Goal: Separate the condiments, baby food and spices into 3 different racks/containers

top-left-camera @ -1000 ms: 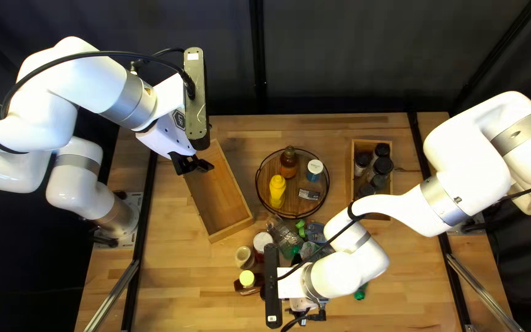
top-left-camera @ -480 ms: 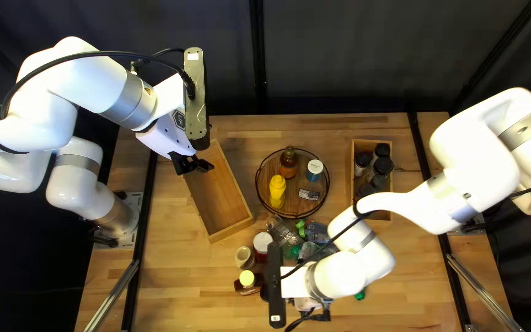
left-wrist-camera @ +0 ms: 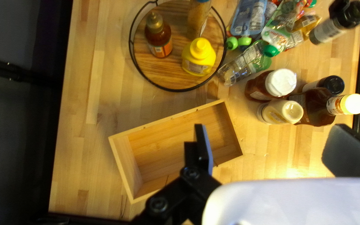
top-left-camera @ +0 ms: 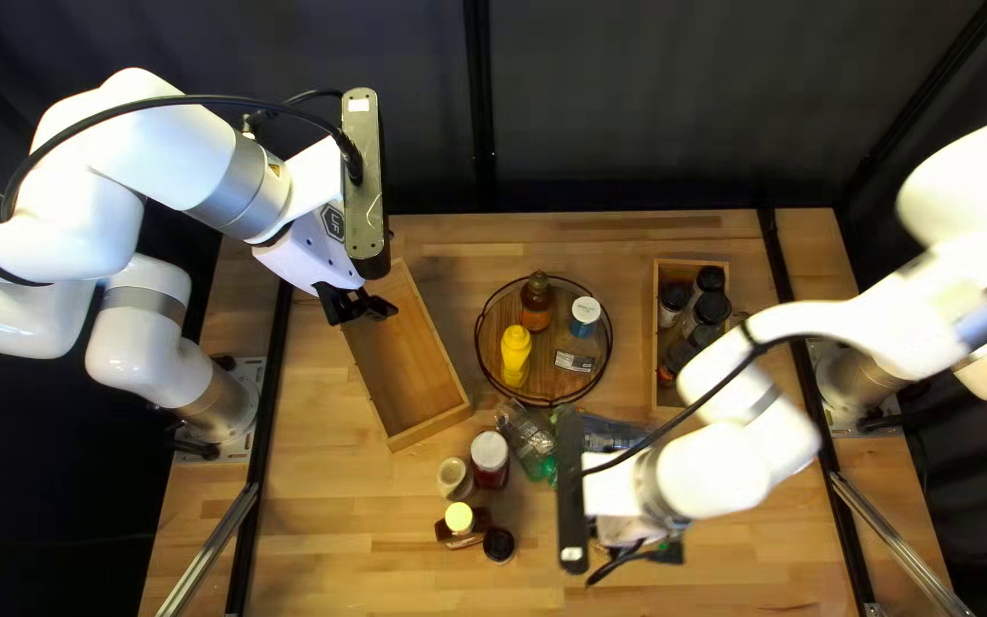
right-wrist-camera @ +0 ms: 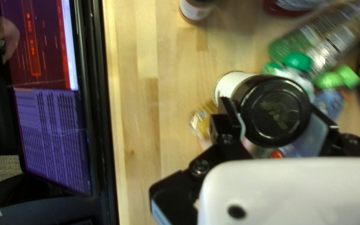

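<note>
right gripper: closed on the black-capped bottle
black-capped bottle: between its fingers, cap toward wrist camera
green-capped pouches: just beyond
left gripper: wide open, nothing held, above wooden box

top left view, clock around round tray: passable lane at 12; gap at 3, up to spice box. blocking: left gripper over wooden box at 9, jars at 7, pouch pile at 5-6, right arm at 4.

A robotics lab, with white robot arms, dark curtain, lit monitor.
</note>
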Controlling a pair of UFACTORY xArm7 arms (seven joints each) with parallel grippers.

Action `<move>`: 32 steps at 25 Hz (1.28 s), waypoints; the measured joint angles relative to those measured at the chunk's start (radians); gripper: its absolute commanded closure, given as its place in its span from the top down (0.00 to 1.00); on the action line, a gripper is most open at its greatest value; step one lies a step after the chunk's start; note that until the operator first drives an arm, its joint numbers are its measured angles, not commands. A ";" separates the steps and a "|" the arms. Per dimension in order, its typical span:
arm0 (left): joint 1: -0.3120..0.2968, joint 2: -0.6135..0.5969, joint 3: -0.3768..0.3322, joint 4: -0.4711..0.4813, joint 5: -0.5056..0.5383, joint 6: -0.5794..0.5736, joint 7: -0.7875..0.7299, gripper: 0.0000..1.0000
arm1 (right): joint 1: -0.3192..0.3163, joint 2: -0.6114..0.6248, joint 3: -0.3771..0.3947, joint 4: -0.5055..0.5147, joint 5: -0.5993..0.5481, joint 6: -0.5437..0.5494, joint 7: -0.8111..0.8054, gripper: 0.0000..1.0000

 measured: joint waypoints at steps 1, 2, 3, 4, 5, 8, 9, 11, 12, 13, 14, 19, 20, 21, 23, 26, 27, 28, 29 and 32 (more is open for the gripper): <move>0.000 0.000 0.000 0.000 0.000 0.000 0.000 1.00 | -0.005 -0.044 0.006 -0.036 -0.009 0.015 0.020 0.00; 0.000 0.000 0.000 0.000 0.000 0.000 0.000 1.00 | -0.010 -0.082 0.012 -0.067 -0.017 0.032 0.039 0.00; 0.000 0.000 0.000 0.000 0.000 0.000 0.000 1.00 | -0.013 -0.115 0.016 -0.095 -0.024 0.045 0.056 0.00; 0.000 0.000 0.000 0.000 0.000 0.000 0.000 1.00 | -0.018 -0.147 0.020 -0.124 -0.028 0.056 0.072 0.00; 0.000 0.000 0.000 0.000 0.000 0.000 0.000 1.00 | -0.023 -0.180 0.023 -0.155 -0.032 0.066 0.087 0.00; 0.000 0.000 0.000 0.000 0.000 0.000 0.000 1.00 | -0.041 -0.268 0.024 -0.242 -0.041 0.083 0.120 0.00; 0.000 0.000 0.000 0.000 0.000 0.000 0.000 1.00 | -0.047 -0.295 0.021 -0.268 -0.043 0.086 0.126 0.00; 0.000 0.000 0.000 0.000 0.000 0.000 0.000 1.00 | -0.060 -0.350 0.014 -0.317 -0.047 0.093 0.136 0.00; 0.000 0.000 0.000 0.000 0.000 0.000 0.000 1.00 | -0.066 -0.381 0.011 -0.342 -0.048 0.098 0.140 0.00; 0.000 0.000 0.000 0.000 0.000 0.000 0.000 1.00 | -0.071 -0.415 0.009 -0.368 -0.050 0.105 0.144 0.00; 0.000 0.000 0.000 0.000 0.000 0.000 0.000 1.00 | -0.077 -0.450 0.007 -0.394 -0.052 0.113 0.147 0.00; 0.000 0.000 0.000 0.000 0.000 0.000 0.000 1.00 | -0.106 -0.601 -0.002 -0.506 -0.060 0.157 0.161 0.00; 0.000 0.000 0.000 0.000 0.000 0.000 0.000 1.00 | -0.111 -0.628 -0.003 -0.528 -0.061 0.163 0.164 0.00; 0.000 0.000 0.000 0.000 0.000 0.000 0.000 1.00 | -0.117 -0.652 -0.005 -0.550 -0.063 0.166 0.167 0.00; 0.000 0.000 0.000 0.000 0.000 0.000 0.000 1.00 | -0.134 -0.682 -0.012 -0.587 -0.071 0.162 0.172 0.00; 0.000 0.000 0.000 0.000 0.000 0.000 0.000 1.00 | -0.157 -0.712 -0.023 -0.633 -0.085 0.147 0.176 0.00; 0.000 0.000 0.000 0.000 0.000 0.000 0.000 1.00 | -0.164 -0.723 -0.026 -0.647 -0.089 0.143 0.177 0.00; 0.000 0.000 0.000 0.000 0.000 0.000 0.000 1.00 | -0.171 -0.733 -0.029 -0.661 -0.093 0.139 0.178 0.00; 0.000 0.000 0.000 0.000 0.000 0.000 0.000 1.00 | -0.178 -0.741 -0.032 -0.673 -0.098 0.136 0.179 0.00; 0.000 0.000 0.000 0.000 0.000 0.000 0.000 1.00 | -0.199 -0.747 -0.042 -0.694 -0.112 0.119 0.178 0.00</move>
